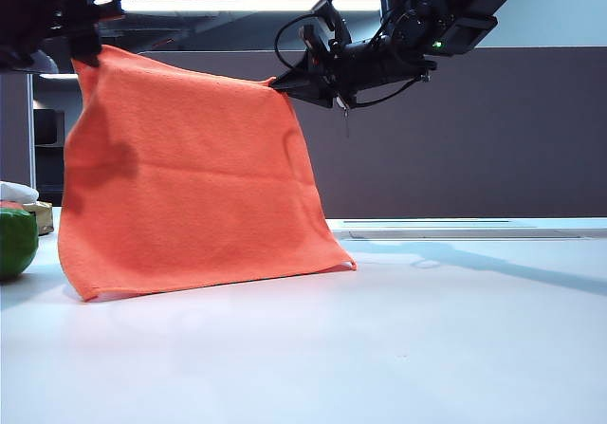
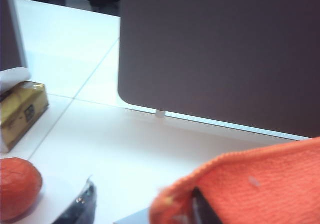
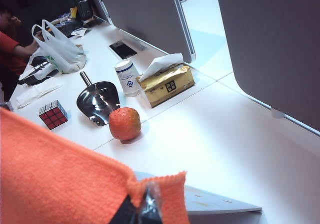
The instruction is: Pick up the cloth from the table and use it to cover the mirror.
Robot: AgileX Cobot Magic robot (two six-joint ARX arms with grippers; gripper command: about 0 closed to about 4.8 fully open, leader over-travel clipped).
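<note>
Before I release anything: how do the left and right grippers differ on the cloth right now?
Left gripper: jaws open, the cloth only lying against one finger. Right gripper: shut on a cloth corner. Both are up at the cloth's top edge.

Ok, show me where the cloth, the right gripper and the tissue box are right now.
cloth [image 1: 190, 187]: exterior view, middle of the hanging orange face.
right gripper [image 3: 142, 209]: right wrist view, fingertips shut on the cloth's corner.
tissue box [image 3: 167, 86]: right wrist view, gold side panel.
</note>
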